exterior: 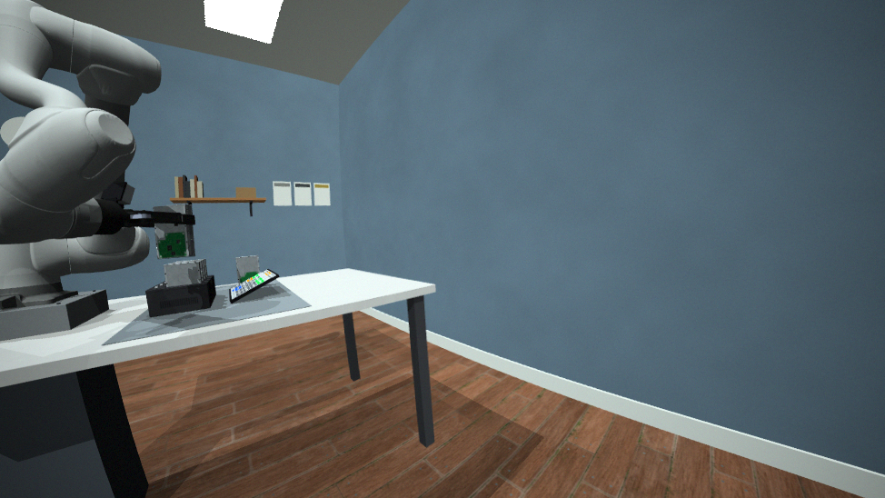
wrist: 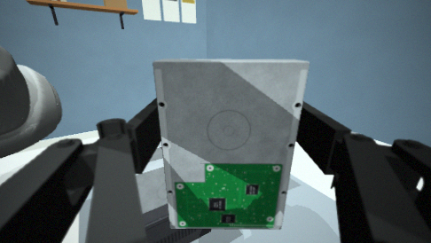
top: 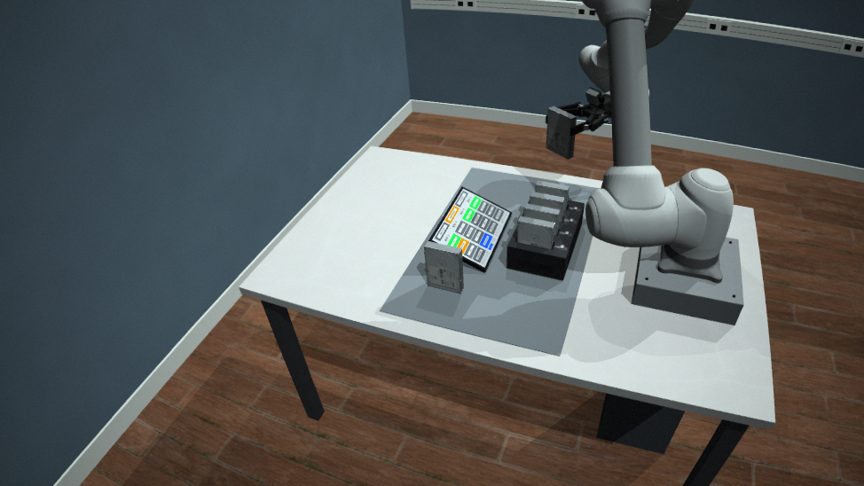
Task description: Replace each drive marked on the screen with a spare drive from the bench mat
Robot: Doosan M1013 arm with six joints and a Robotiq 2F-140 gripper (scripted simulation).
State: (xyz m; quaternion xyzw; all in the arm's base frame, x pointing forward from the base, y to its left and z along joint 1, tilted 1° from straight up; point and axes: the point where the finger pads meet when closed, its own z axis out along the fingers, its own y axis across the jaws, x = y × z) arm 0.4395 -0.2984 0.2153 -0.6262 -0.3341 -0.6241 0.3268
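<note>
Holding one drive (top: 561,136) (exterior: 172,232) (wrist: 228,97) by its side edges in the gripper (top: 561,125) (exterior: 176,222) (wrist: 227,113), roughly upright, green board low and toward the wrist camera. Raised clear above the dock (top: 534,261) (exterior: 180,298) (wrist: 175,231); can't tell if directly over it. Showing four docked drives (top: 535,233) (exterior: 183,272) in a row. Seeing another spare (top: 443,269) (exterior: 246,264) upright on the mat (top: 507,323) (exterior: 281,302), near the tilted screen (top: 474,224) (exterior: 255,287).

It looks like a small computer-repair workshop or lab: by the bench's (top: 338,199) (exterior: 364,282) one corner stands a robot arm's base (top: 734,265) (exterior: 93,307), a drive dock (top: 534,261) (exterior: 179,299) sits toward its rear edge, and a socket rail (top: 513,7) lines the wall.
</note>
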